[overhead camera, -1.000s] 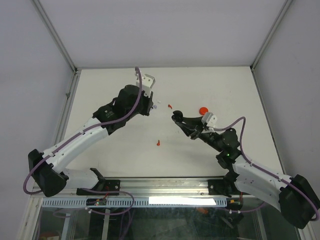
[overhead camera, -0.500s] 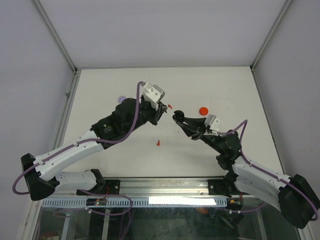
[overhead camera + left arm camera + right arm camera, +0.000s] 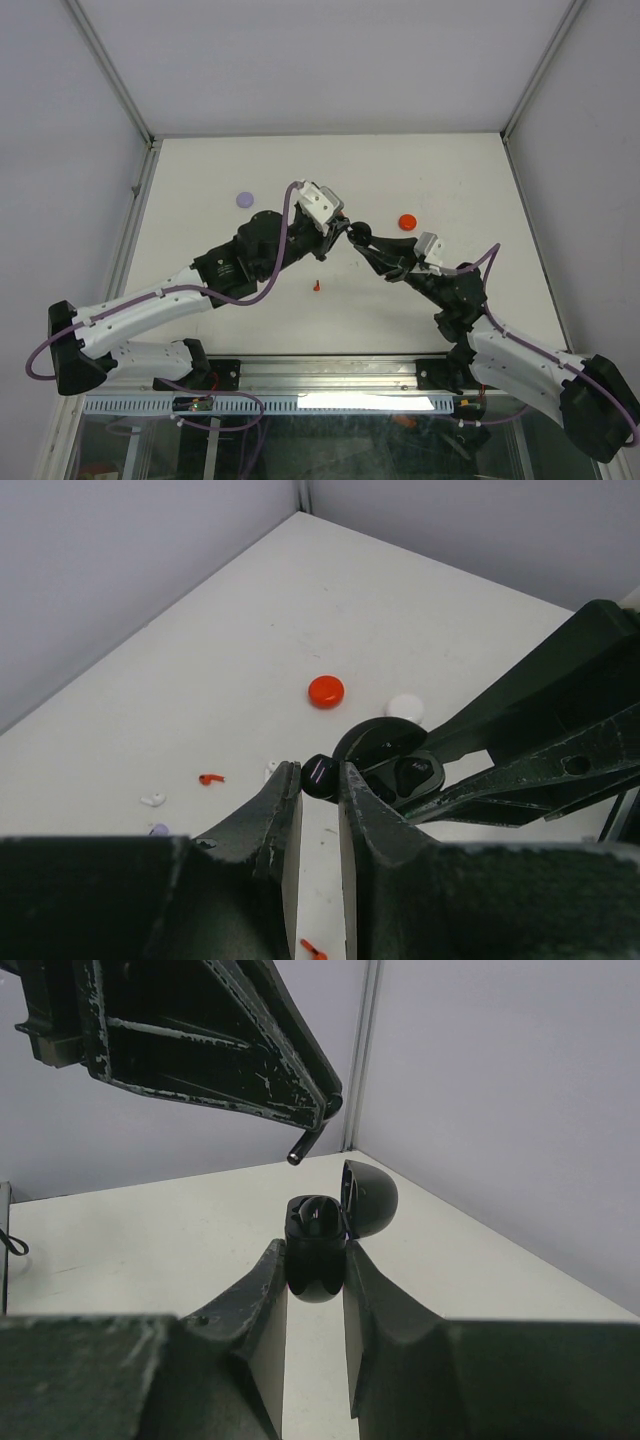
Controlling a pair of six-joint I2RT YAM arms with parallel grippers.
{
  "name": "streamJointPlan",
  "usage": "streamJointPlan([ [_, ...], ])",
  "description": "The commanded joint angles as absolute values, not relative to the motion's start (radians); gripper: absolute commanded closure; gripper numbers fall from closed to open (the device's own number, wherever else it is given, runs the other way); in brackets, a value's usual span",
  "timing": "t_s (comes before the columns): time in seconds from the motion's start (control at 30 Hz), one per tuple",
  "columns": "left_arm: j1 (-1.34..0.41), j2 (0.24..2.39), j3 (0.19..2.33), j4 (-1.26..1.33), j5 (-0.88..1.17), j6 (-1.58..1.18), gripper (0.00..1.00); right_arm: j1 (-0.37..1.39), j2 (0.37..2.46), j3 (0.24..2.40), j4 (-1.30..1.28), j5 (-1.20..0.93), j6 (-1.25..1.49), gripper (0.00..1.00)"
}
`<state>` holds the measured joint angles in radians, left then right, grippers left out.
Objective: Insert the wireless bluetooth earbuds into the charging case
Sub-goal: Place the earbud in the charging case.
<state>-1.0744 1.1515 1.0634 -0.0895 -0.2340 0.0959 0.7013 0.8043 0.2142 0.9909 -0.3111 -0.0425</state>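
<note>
The left gripper (image 3: 318,773) pinches a black earbud (image 3: 318,779) between narrowly set fingers, its stem pointing down at the black charging case (image 3: 316,1260). The right gripper (image 3: 315,1252) clamps the case upright off the table (image 3: 300,610), lid (image 3: 368,1198) swung open. The earbud hangs just above the open wells, offset away from the lid and not touching, so the left arm likely needs only a short descent.

The left arm (image 3: 150,300) and right arm (image 3: 520,350) are built from white link shells joined by black housings, with black base blocks at seven and five o'clock. A purple cable (image 3: 283,225) is run along each. White camera blocks (image 3: 318,203) are fixed at the wrists. The black fingers (image 3: 200,1035) are scuffed pale.
</note>
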Motion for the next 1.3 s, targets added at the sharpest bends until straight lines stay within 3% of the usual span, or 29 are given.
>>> streamJointPlan([
  [0.0,-1.097,1.156,1.055,0.01,-0.237,0.12,0.82,0.706,0.791,0.215,1.046,-0.313,-0.031,1.0],
  [1.27,-1.225,1.164,0.982,0.08,-0.344,0.233,0.8,0.706,0.749,0.231,1.012,-0.279,-0.01,1.0],
])
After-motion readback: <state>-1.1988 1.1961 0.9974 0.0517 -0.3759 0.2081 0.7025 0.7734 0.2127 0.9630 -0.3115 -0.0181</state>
